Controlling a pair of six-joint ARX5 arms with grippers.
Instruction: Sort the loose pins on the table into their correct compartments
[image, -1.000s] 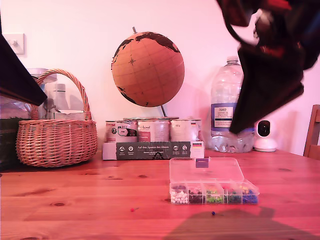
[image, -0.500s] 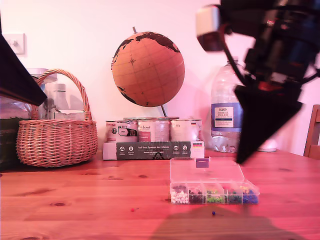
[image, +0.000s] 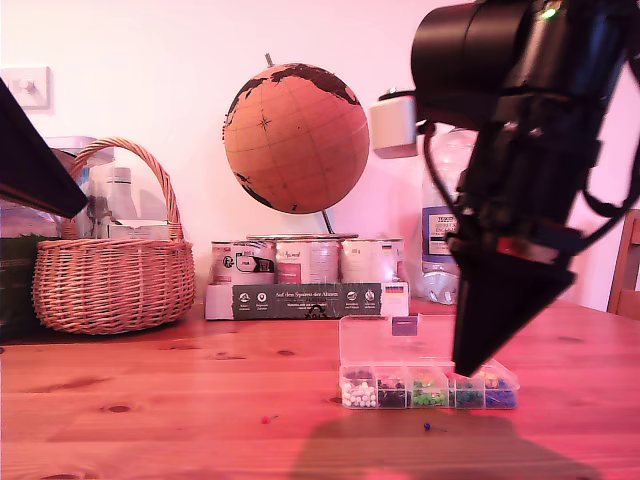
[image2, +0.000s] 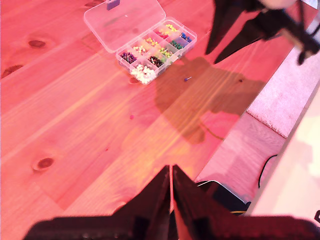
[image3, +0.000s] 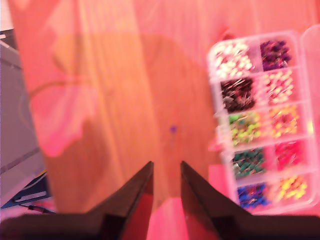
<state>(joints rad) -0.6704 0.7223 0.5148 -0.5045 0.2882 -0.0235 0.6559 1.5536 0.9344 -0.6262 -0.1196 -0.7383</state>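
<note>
Presently: approach to blue-headed pin (image3: 173, 129).
My second gripper (image3: 166, 172), slightly parted and empty, should descend straight; pin lies just ahead of its tips.

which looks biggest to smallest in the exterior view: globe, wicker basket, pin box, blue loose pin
1. Globe and wicker basket: look alike in size, so unranked.
2. Pin box.
3. Blue loose pin, a mere speck.

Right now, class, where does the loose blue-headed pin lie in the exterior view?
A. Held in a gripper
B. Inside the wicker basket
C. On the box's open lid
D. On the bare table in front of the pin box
D: the blue-headed pin lies on the table, nearer the camera than the pin box, touching neither box nor gripper.
</note>
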